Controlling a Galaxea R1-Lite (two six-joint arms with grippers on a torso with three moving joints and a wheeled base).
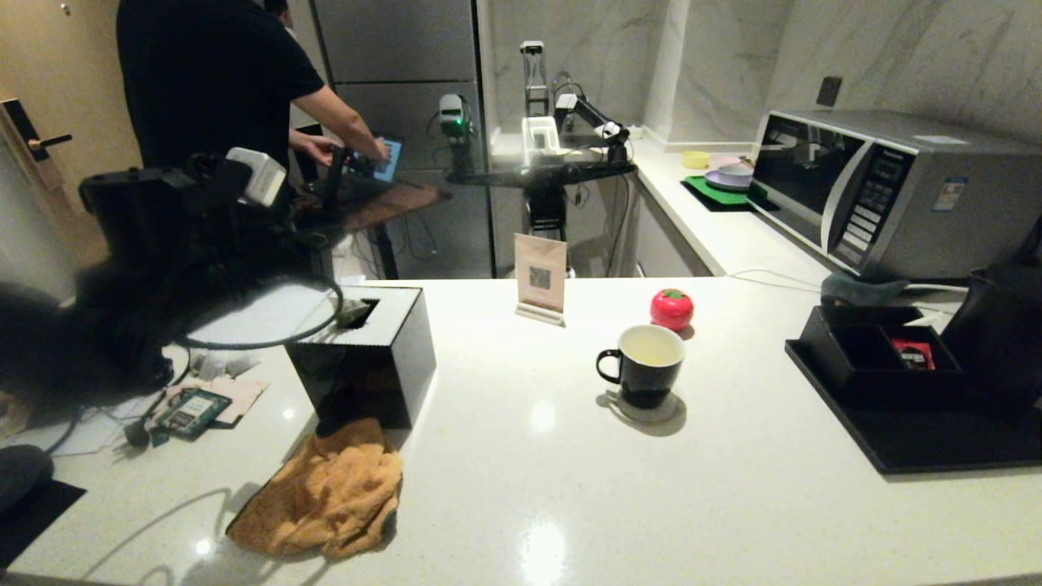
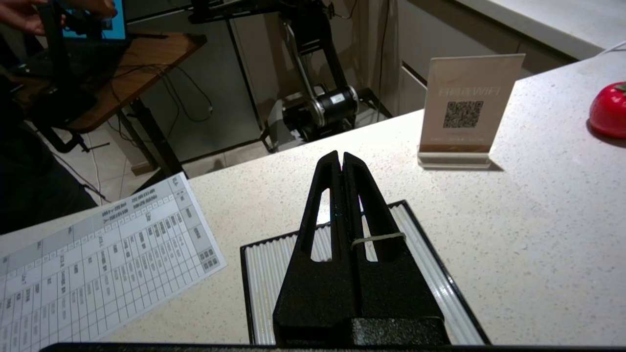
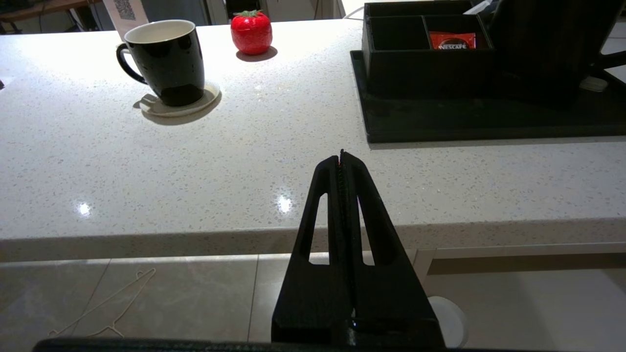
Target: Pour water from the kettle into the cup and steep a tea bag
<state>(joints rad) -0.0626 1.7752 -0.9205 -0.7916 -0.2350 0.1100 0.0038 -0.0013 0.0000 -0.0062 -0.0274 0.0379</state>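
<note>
Over the tissue box (image 2: 440, 274), the left pincer (image 2: 341, 157) hangs pressed together, empty.

— How's your light on the counter (image 1: 521, 488)?
— You've got bright ceiling glare spots across its polished top, and the cup (image 1: 645, 364) throws a soft shadow toward you.
— Any blur?
— Yes: your left arm (image 1: 122, 277) smears into a dark blur in the head view, whose edges bow. The room behind stays dim.
</note>
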